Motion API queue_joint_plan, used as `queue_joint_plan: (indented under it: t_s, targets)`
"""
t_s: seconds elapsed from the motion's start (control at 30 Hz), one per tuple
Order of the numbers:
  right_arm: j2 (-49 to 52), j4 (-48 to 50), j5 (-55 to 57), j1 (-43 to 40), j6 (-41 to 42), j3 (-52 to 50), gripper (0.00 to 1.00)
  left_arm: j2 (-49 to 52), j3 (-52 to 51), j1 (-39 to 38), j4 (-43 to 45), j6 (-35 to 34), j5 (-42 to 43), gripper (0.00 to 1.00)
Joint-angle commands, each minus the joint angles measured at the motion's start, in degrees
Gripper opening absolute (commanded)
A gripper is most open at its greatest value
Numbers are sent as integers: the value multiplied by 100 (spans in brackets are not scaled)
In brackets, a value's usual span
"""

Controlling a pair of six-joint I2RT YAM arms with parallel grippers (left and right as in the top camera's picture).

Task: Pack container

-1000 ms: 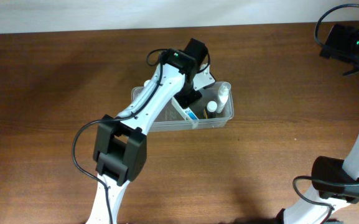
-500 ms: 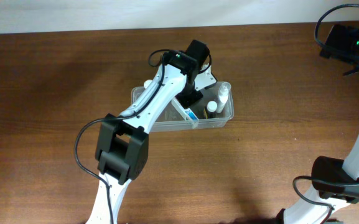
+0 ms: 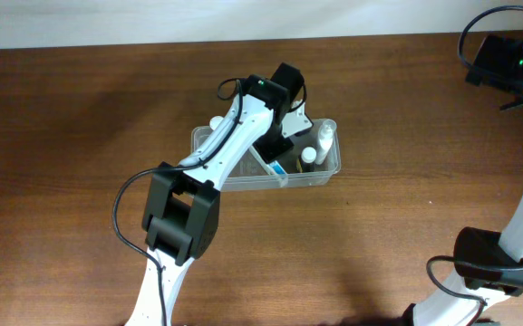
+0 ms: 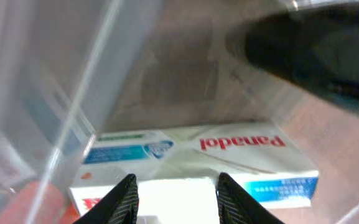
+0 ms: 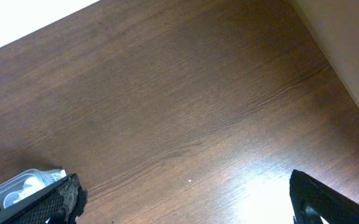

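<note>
Container (image 3: pixel 320 175): on the desk (image 3: pixel 80 136), about mid-desk, its long side running left to right.
Box (image 4: pixel 229 152): inside the container, near its middle.
Bottles: two, inside the container at its right end, right of the box; the taller bottle (image 3: pixel 324 138) behind, the small bottle (image 3: pixel 308 156) just before it.
Left claw (image 4: pixel 176 190): down inside the container, over the box, one of its fingers (image 4: pixel 126 196) on each side.
Right claw (image 5: pixel 185 186): over the desk's far right corner, well apart from the container.

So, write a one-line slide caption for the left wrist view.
Left hand is at a Panadol box inside the clear container.
</note>
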Motion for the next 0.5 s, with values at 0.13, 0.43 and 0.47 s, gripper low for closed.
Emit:
queue_joint_plan:
  t_s: [0.13,0.43,0.47]
  targets:
    - [-96,-33,70,-11,-39,92,98,59,76,-13,-459,-55,26,41]
    - [-96,-35,70,-11,-39,92,98,59,76,-13,-813,-208,26,41]
    - [-96,-33,70,-11,-39,92,98,59,76,-13,-811,-205,26,41]
